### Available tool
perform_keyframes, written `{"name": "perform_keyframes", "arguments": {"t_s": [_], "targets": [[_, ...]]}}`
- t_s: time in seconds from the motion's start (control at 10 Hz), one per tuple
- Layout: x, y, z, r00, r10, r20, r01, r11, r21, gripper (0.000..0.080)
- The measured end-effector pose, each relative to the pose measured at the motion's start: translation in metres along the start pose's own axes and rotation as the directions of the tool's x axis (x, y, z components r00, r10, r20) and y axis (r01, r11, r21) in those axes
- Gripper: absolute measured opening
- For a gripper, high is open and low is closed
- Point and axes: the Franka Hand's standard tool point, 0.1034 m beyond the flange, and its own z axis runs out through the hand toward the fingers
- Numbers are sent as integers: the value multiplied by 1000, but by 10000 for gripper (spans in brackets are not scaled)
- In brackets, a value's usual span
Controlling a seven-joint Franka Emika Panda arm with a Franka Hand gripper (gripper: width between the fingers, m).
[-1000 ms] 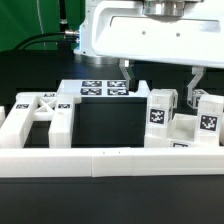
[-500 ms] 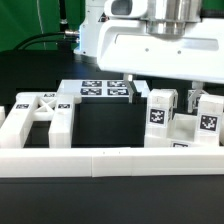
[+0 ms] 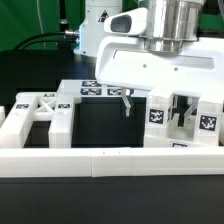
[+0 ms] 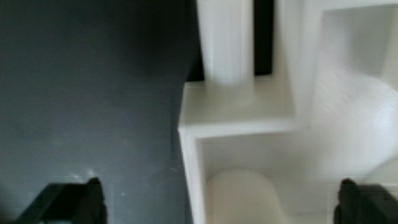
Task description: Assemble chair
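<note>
My gripper is open, its two dark fingers hanging either side of a white tagged chair block at the exterior view's right. A second tagged block stands beside it. A white chair panel with crossed bars lies at the exterior view's left. In the wrist view the gripper is open and holds nothing; a white chair part lies below, between the fingertips.
The long low white border rail runs across the front. The marker board lies flat behind, partly hidden by the gripper body. A black table surface shows between the parts.
The gripper has come down, so its fingers now straddle the tagged block. It stays open. The parts have not moved.
</note>
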Motion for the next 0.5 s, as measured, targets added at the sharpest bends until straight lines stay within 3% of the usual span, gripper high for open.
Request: {"name": "perform_keyframes", "arguments": {"t_s": [0.2,0.5], "targets": [[-3,3,12,1000,-7,-21,7,1000,-4,649],[-6,4,19,1000,-11,-24,11,1000,-7,649]]}}
